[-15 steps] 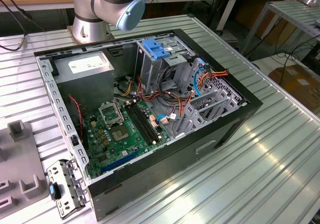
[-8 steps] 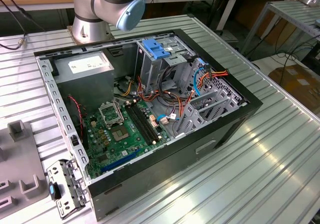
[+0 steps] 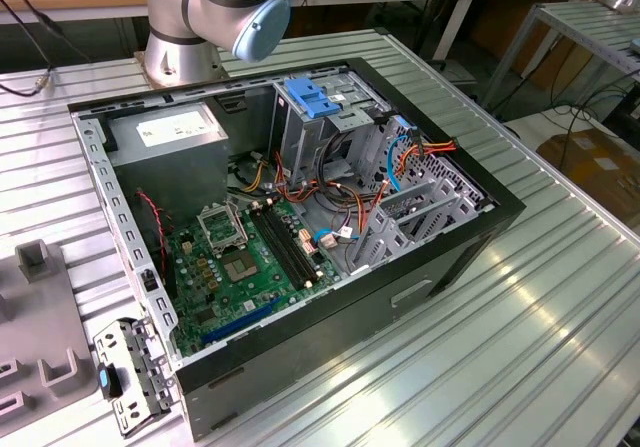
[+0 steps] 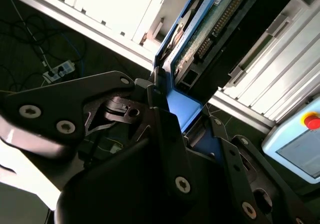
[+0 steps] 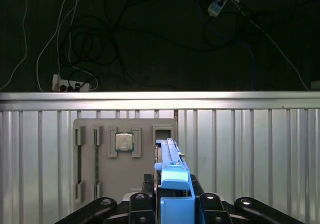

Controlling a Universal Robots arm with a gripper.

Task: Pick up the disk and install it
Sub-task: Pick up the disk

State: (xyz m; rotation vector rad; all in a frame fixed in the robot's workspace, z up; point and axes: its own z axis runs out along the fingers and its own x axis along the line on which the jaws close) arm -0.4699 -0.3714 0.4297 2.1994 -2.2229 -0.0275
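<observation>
The gripper (image 5: 172, 196) held the disk (image 5: 169, 156) on edge, jaws drawn narrow on the blue carrier rail at one end. By the look of it, that grip left the rest of the drive free to slide into a bay. In the second wrist view the drive's green circuit-board face rose past the black fingers (image 4: 162, 129). Beyond it, in the first wrist view, a grey fixture tray (image 5: 125, 176) sat on the ribbed aluminium table (image 5: 250, 149) with a processor chip (image 5: 124, 142) seated in one recess. In the exterior view the open computer case (image 3: 440, 267) lay on its side, holding the motherboard (image 3: 240, 267), a grey power supply (image 3: 165, 137), loose cables (image 3: 340, 192) and a metal drive cage (image 3: 300, 137) topped by a blue latch bracket (image 3: 318, 97) — the likely destination.
</observation>
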